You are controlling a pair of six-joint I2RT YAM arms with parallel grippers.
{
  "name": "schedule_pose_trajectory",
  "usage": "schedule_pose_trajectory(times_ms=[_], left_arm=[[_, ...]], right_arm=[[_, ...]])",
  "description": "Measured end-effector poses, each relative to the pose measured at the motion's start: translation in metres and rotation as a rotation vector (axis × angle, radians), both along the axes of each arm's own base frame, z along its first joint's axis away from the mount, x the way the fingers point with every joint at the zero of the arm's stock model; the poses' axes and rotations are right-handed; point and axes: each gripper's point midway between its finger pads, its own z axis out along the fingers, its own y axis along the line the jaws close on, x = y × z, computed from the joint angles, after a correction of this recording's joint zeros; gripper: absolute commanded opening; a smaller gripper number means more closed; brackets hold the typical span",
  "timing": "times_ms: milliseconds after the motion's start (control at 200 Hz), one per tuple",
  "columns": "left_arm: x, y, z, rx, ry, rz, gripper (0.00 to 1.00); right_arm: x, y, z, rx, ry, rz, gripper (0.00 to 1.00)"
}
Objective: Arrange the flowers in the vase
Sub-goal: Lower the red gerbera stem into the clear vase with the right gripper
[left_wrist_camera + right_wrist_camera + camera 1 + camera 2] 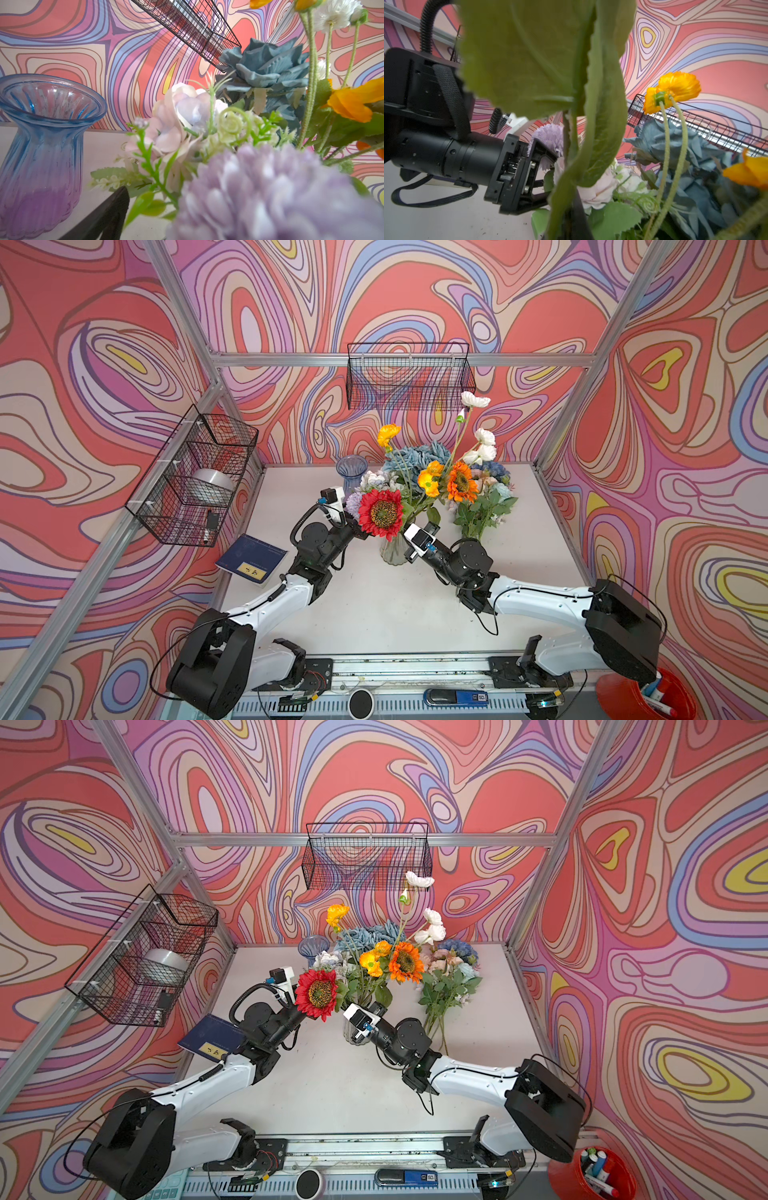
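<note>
At the centre of the counter [374,614], both top views show flowers [415,485] standing in a clear vase [392,553], with a loose bunch [482,506] lying just beside it. Left wrist view: a lilac pompom [270,197] up close, a blue vase [41,145] near. Right wrist view: left fingers [533,200] spread open by the pompom; right fingers [580,218] closed among stems.

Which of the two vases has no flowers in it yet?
The blue-and-purple glass vase at the back stands empty; the clear vase nearer the front already holds a bunch of flowers.
</note>
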Motion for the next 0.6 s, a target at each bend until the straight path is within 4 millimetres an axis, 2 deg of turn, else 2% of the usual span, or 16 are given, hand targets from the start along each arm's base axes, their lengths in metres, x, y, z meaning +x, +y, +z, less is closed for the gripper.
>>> schedule_pose_trajectory(times_ms=[255,601], left_arm=[[0.000,0.000,0.000,0.000,0.000,0.000,0.99],[0.000,0.000,0.000,-0.004,0.002,-0.001,0.99]], right_arm=[[0.010,-0.008,-0.022,0.057,0.101,-0.006,0.00],[0.025,-0.006,-0.053,0.076,0.198,-0.023,0.00]])
